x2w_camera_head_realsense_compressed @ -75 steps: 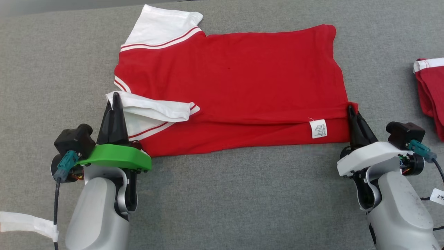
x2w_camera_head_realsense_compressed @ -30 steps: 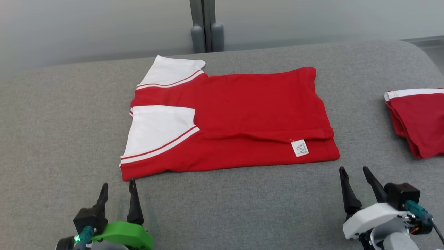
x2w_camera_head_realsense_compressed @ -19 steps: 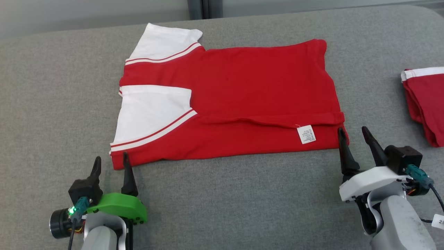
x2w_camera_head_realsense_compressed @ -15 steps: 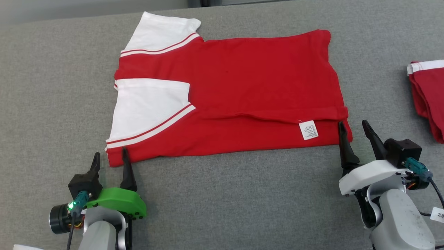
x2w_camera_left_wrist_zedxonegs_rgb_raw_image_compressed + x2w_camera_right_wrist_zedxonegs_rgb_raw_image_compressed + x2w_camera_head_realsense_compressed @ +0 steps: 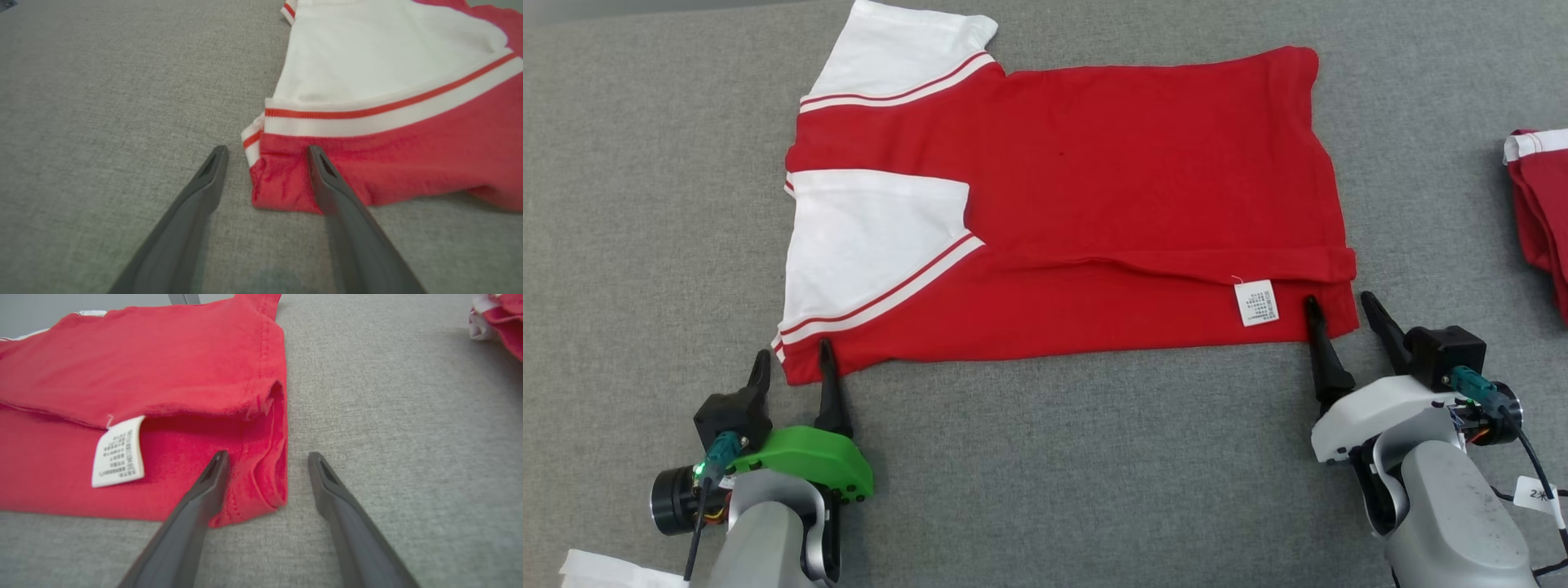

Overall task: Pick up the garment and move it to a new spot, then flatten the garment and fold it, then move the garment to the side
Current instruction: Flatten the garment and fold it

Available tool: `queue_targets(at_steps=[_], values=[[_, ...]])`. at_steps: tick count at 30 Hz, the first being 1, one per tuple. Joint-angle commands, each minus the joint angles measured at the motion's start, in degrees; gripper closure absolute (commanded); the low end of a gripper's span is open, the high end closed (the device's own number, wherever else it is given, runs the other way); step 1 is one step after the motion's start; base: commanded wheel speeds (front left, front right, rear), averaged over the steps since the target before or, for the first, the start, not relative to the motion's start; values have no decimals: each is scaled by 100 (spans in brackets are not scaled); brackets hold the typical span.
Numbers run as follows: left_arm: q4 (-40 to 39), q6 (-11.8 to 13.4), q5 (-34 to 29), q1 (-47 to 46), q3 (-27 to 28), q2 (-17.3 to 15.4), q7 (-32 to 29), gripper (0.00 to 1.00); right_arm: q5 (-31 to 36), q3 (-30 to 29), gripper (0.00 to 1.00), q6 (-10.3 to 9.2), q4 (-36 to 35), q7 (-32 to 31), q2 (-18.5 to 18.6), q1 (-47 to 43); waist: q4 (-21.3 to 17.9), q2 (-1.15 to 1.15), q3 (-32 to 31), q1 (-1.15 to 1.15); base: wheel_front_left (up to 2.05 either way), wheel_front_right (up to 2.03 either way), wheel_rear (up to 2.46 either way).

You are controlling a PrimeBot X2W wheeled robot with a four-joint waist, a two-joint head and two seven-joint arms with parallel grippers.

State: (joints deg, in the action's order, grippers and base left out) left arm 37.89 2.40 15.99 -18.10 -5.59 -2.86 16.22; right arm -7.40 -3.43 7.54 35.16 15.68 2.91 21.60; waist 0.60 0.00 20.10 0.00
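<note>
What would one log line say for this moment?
shirt: part-folded | left gripper: open, straddling sleeve-side corner | right gripper: open, straddling hem corner

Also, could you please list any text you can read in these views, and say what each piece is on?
Label on the shirt: rows of small print, too small and blurred to read in the head and right wrist views.
Tag beside the right arm: "2", then a mark too blurred to read.
No other text is legible.
</note>
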Motion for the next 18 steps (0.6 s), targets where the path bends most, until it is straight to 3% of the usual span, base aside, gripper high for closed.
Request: queue_targets(at_steps=[1, 2, 3, 4, 10, 18], values=[[425, -43, 90, 204, -67, -8, -202, 0, 10, 80, 0, -11, 258, -102, 0, -155, 2, 0, -10, 0, 0, 0, 0], [515, -76, 143, 207, -92, -7, -207, 51, -11, 118, 10, -11, 287, -104, -2, -157, 2, 0, -16, 0, 0, 0, 0], [633, -121, 236, 207, -114, 1, -220, 96, -68, 183, 60, -11, 317, -105, -6, -156, 5, 0, -24, 0, 0, 0, 0], [703, -170, 299, 202, -146, 3, -226, 100, -91, 226, 100, -11, 337, -105, -14, -158, 6, 0, -31, 0, 0, 0, 0], [893, -373, 465, 103, -261, 11, -238, 100, -346, 234, 100, -8, 52, -91, 6, -175, 33, 0, -137, 0, 0, 0, 0], [-283, -472, 254, -79, 172, -22, -112, 100, -745, 45, 100, -9, -394, -55, 18, 13, 82, 0, -535, 0, 0, 0, 0]])
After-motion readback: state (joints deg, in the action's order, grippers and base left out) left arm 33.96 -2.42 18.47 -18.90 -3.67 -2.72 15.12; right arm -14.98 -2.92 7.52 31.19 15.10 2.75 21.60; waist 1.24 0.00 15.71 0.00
